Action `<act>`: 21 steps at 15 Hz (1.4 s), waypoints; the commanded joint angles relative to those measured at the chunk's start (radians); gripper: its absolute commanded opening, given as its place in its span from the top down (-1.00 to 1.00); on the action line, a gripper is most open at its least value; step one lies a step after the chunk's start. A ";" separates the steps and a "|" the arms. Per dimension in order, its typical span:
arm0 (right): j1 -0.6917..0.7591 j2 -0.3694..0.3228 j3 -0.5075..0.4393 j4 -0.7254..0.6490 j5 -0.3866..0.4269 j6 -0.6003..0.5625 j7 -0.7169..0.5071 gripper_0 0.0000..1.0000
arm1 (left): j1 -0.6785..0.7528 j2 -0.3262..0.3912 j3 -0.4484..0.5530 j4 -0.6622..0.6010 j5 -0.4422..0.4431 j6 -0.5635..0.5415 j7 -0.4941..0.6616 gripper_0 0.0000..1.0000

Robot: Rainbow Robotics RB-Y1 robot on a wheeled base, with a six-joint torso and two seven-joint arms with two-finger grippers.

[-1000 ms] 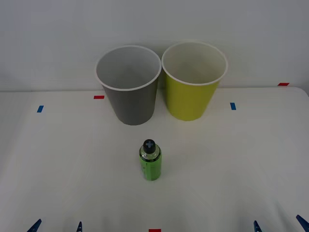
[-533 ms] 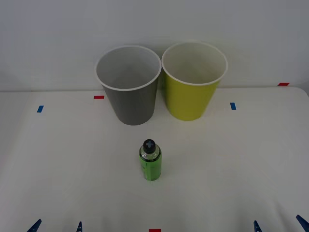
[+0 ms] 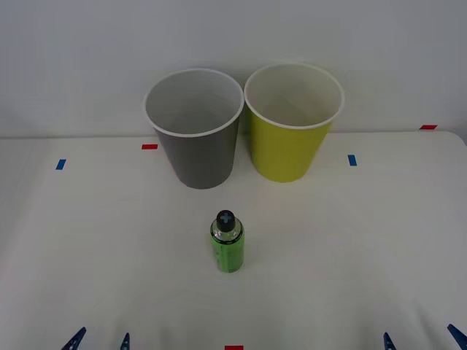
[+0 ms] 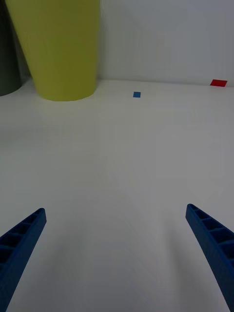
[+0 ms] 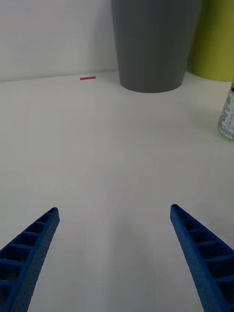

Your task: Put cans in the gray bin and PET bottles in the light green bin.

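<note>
A: What stands on the white table [image 3: 95, 240]?

B: A small PET bottle [image 3: 227, 248], upright, with a glossy bright green body and a black screw cap. It sits near the middle, on the near side of the two bins and well apart from them.

A: And the bins?

B: Both are tapered round cups with white rims and white insides. The gray bin [image 3: 195, 149] is on the left and the light green bin [image 3: 290, 144] on the right, their rims almost touching, both close to the pale back wall. They look smooth and matte.

A: The grippers?

B: The left gripper [image 5: 113, 258] hangs low over bare table at the near left edge, its ribbed blue fingers [image 5: 29, 248] spread wide and holding nothing. The right gripper [image 4: 115, 256] is at the near right edge, likewise spread and empty.

A: Room to move?

B: Open, smooth tabletop lies between each gripper and the bottle. Small red tape marks [image 3: 149, 146] and blue tape marks [image 3: 352, 160] dot the surface.
</note>
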State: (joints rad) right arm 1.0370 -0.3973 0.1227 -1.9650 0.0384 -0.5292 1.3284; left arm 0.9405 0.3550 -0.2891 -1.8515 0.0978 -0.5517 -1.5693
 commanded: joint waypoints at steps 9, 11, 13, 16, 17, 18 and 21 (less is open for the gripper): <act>0.000 0.000 0.000 0.000 0.000 0.000 0.000 -1.00 | -0.203 0.229 -0.163 -0.040 0.028 -0.050 -0.018 -1.00; 0.000 0.000 0.000 0.000 0.000 0.000 0.000 -1.00 | -0.258 0.242 -0.194 -0.040 0.028 -0.013 -0.028 -1.00; 0.000 0.000 0.000 0.000 0.000 0.000 0.000 -1.00 | -0.305 0.242 -0.211 -0.040 0.030 0.041 -0.035 -1.00; 0.000 0.000 0.000 0.000 0.000 0.000 0.000 -1.00 | -0.394 0.234 -0.245 -0.040 0.054 0.116 -0.037 -1.00; 0.000 0.000 0.000 0.000 0.000 0.000 0.000 -1.00 | -0.424 0.222 -0.249 -0.040 0.057 0.148 -0.038 -1.00; 0.000 0.000 0.000 0.000 0.000 0.000 0.000 -1.00 | -0.443 0.213 -0.249 -0.040 0.057 0.167 -0.037 -1.00; 0.000 0.000 0.000 0.000 0.000 0.000 0.000 -1.00 | -0.496 0.164 -0.249 -0.040 0.062 0.220 -0.035 -1.00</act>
State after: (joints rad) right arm 1.0370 -0.3973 0.1227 -1.9650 0.0384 -0.5292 1.3284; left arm 0.4638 0.5435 -0.5382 -1.8921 0.1576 -0.3460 -1.6069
